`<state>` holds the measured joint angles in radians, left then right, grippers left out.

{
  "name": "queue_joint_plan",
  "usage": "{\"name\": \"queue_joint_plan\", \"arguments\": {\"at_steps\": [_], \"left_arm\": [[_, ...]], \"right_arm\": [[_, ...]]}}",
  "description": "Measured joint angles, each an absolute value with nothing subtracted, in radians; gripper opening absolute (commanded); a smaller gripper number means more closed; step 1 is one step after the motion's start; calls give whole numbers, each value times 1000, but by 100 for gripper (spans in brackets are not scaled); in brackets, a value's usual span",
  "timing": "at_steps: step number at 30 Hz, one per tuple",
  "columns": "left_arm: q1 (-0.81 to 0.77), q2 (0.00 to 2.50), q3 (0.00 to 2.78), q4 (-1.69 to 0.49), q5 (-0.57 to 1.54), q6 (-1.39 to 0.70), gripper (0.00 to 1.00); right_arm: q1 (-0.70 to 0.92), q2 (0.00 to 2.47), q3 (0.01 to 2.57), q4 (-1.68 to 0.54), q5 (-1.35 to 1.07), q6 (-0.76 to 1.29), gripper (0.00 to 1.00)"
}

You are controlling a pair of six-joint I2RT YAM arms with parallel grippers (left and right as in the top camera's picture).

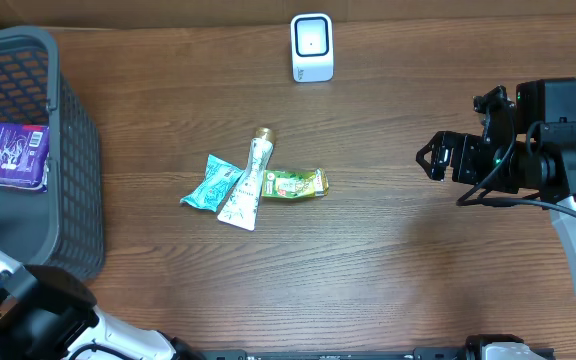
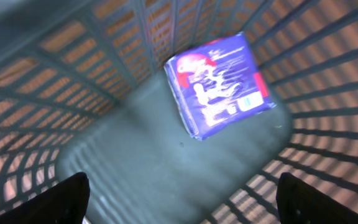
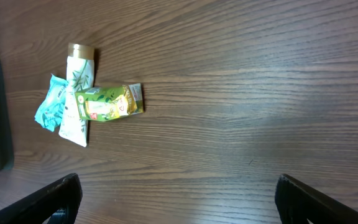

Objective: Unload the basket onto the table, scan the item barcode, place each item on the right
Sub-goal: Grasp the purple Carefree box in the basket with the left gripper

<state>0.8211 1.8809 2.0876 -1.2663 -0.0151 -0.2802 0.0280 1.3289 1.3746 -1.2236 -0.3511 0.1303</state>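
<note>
A purple packet [image 1: 13, 155] lies flat on the floor of the grey basket [image 1: 73, 140]. In the left wrist view the purple packet [image 2: 219, 84] sits ahead of my left gripper [image 2: 182, 183], which hangs open above the basket floor with nothing between its fingers. Mid-table lie a teal packet [image 1: 208, 188], a white tube [image 1: 248, 185] and a green packet [image 1: 295, 183], touching one another. My right gripper [image 1: 430, 158] is open over bare wood to their right. The right wrist view shows the green packet [image 3: 107, 102] far ahead of the right gripper [image 3: 178, 182]. A white scanner [image 1: 312, 47] stands at the back.
The basket's mesh walls [image 2: 328, 81] surround the left gripper on all sides. The left arm's base [image 1: 28, 315] fills the front left corner. Wooden tabletop [image 1: 388, 270] stretches between the item pile and the right arm.
</note>
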Motion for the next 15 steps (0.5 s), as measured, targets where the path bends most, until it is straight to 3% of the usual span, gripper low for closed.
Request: {"name": "queue_joint_plan", "arguments": {"at_steps": [15], "left_arm": [[762,1884,1674,-825,17,199,90]], "right_arm": [[28,1346,1348,-1192,-351,130,100]]}}
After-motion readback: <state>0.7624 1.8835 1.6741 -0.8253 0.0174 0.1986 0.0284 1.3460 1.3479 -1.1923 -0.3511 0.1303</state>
